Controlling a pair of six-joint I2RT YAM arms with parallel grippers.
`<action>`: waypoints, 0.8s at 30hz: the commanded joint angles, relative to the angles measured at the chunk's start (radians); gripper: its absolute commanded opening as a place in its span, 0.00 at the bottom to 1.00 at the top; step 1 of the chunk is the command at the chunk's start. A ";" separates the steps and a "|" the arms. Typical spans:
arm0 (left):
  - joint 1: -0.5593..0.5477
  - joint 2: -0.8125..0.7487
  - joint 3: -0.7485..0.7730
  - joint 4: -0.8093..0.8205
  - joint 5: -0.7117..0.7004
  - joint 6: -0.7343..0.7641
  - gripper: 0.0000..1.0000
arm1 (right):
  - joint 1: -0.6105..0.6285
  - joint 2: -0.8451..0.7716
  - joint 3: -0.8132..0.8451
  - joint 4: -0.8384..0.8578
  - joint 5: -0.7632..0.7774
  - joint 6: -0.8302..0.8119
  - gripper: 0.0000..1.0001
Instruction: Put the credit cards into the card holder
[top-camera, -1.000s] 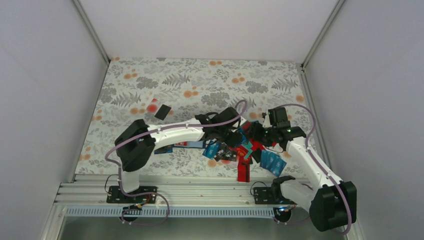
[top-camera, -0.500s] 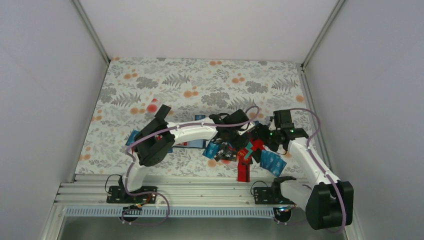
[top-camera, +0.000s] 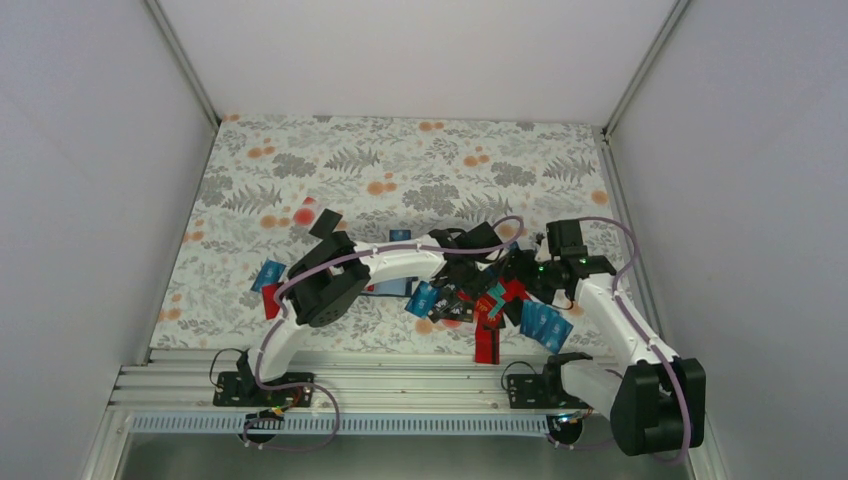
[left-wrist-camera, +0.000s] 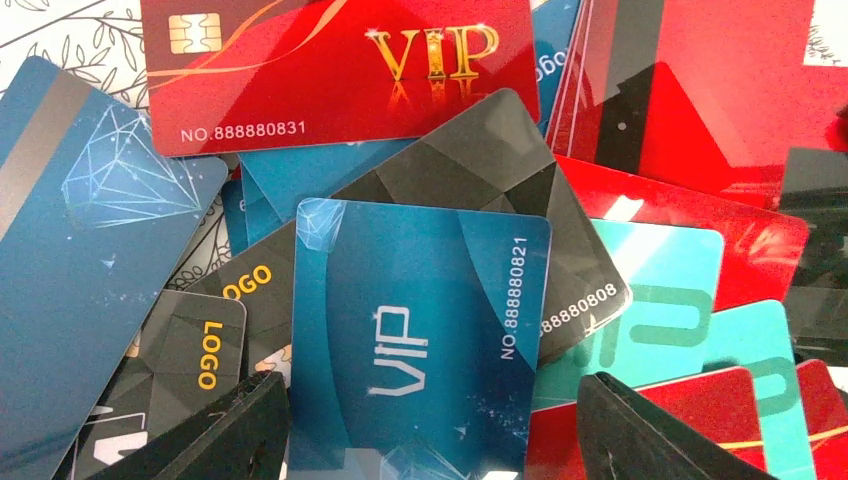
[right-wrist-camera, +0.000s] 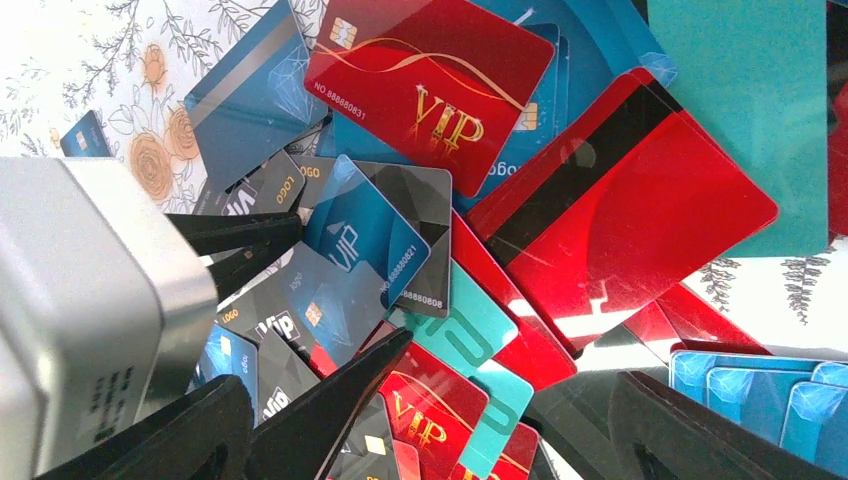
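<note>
The credit cards (top-camera: 487, 305) lie in a heap of red, blue, black and teal near the table's front right. My left gripper (top-camera: 466, 284) hangs low over the heap, open. A blue VIP card (left-wrist-camera: 420, 340) lies flat between its fingers (left-wrist-camera: 230, 435); the right one stands clear of the card. My right gripper (right-wrist-camera: 430, 445) is open too, just right of the left one, above red and teal cards (right-wrist-camera: 470, 330). The right wrist view shows the left gripper's fingers (right-wrist-camera: 335, 395) straddling that blue card (right-wrist-camera: 365, 240). The dark card holder (top-camera: 324, 222) lies far left, partly behind the left arm.
More cards lie apart from the heap: blue ones (top-camera: 545, 322) at the right, a red one (top-camera: 487, 345) at the front edge, a blue one (top-camera: 269, 274) and a red one (top-camera: 271, 300) at the left. The left arm (top-camera: 380, 262) stretches across the floral cloth.
Both grippers have opened wider. The left arm has moved, bringing its gripper lower over the heap and its elbow in front of the card holder. The right arm shifted slightly.
</note>
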 joint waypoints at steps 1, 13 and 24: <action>-0.003 0.039 0.007 -0.043 -0.003 0.015 0.72 | -0.009 0.006 0.002 0.051 -0.032 -0.014 0.90; -0.002 0.005 -0.002 -0.059 0.010 0.014 0.82 | -0.016 0.030 -0.003 0.073 -0.064 -0.022 0.90; 0.012 -0.003 -0.048 -0.078 -0.001 -0.112 0.71 | -0.020 0.034 -0.009 0.084 -0.081 -0.021 0.90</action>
